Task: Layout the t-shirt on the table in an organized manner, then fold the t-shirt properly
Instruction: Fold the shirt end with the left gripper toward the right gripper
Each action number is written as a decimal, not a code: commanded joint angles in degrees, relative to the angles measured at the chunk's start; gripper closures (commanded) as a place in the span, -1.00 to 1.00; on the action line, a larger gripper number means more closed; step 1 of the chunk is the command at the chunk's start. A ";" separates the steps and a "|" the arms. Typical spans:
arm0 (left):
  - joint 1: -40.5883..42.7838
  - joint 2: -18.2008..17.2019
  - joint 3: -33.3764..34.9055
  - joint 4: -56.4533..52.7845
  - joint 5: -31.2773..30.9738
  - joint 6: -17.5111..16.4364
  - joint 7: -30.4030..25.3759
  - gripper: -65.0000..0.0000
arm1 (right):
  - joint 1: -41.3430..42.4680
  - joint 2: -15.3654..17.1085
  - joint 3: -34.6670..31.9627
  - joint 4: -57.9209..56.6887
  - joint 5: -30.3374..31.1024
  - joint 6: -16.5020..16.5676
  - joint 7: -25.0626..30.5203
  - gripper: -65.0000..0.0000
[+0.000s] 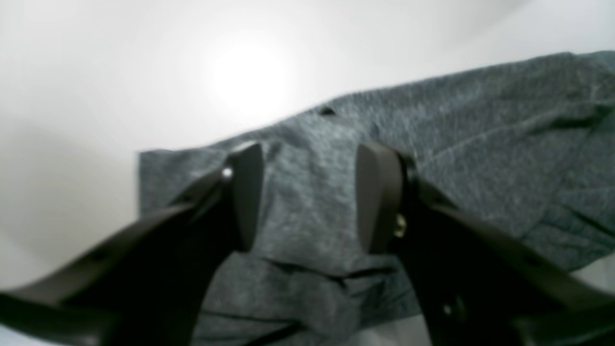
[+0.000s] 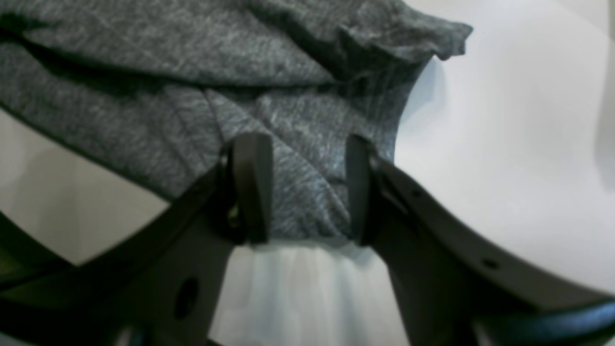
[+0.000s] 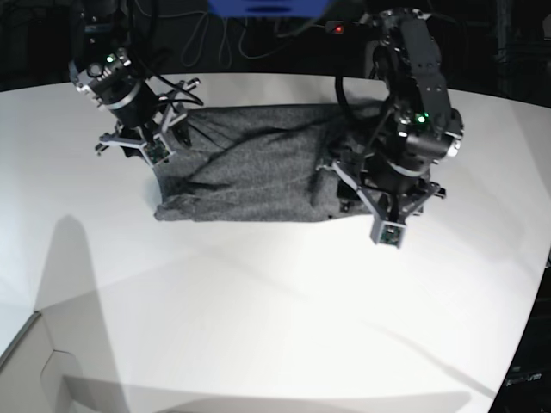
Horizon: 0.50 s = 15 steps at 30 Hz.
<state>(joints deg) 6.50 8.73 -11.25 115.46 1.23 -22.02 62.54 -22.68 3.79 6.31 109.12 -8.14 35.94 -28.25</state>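
Observation:
The dark grey t-shirt (image 3: 250, 168) lies on the white table (image 3: 275, 301) as a wide, roughly rectangular bundle with creases. My left gripper (image 1: 312, 197) hovers open over its one end, both fingers apart with flat cloth (image 1: 480, 144) showing between them; in the base view it (image 3: 344, 185) sits at the shirt's right end. My right gripper (image 2: 305, 190) is open too, straddling a wrinkled edge of the fabric (image 2: 192, 72) above the bare tabletop; in the base view it (image 3: 172, 136) stands at the shirt's upper left corner.
The table's curved back edge (image 3: 258, 76) meets a dark background with cables and a blue object (image 3: 267, 7). A white box-like corner (image 3: 39, 353) sits at the lower left. Bare tabletop stretches in front of the shirt.

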 commanded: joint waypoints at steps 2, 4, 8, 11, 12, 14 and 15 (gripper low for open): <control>-0.83 0.27 -3.48 0.19 -0.31 0.53 -0.87 0.07 | 0.13 0.30 0.16 1.25 0.71 -0.30 1.31 0.22; -1.27 0.27 -8.32 -2.01 -0.40 0.61 -0.87 0.07 | 0.13 0.30 0.16 1.25 0.71 -0.30 1.31 0.22; -2.50 0.27 -11.92 -7.46 -0.05 0.61 -0.79 0.17 | 0.13 0.30 0.16 1.25 0.71 -0.30 1.31 0.22; -2.41 0.27 -11.22 -10.89 -0.49 0.09 -0.70 0.30 | 0.13 0.12 0.16 1.25 0.71 -0.30 1.31 0.22; -2.33 0.27 -9.99 -11.24 -0.49 0.09 -0.61 0.31 | 0.13 0.12 0.16 1.25 0.71 -0.30 1.31 0.22; -2.15 0.27 -4.80 -12.03 -0.49 0.09 -0.08 0.31 | 0.13 0.03 0.16 1.25 0.71 -0.30 1.22 0.22; -1.45 0.27 -1.46 -12.38 -0.49 0.09 -0.08 0.31 | 0.30 0.03 0.16 1.25 0.71 -0.30 1.22 0.22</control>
<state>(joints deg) 5.26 8.56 -13.10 102.35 1.85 -21.61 63.13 -22.74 3.77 6.37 109.19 -8.16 35.92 -28.36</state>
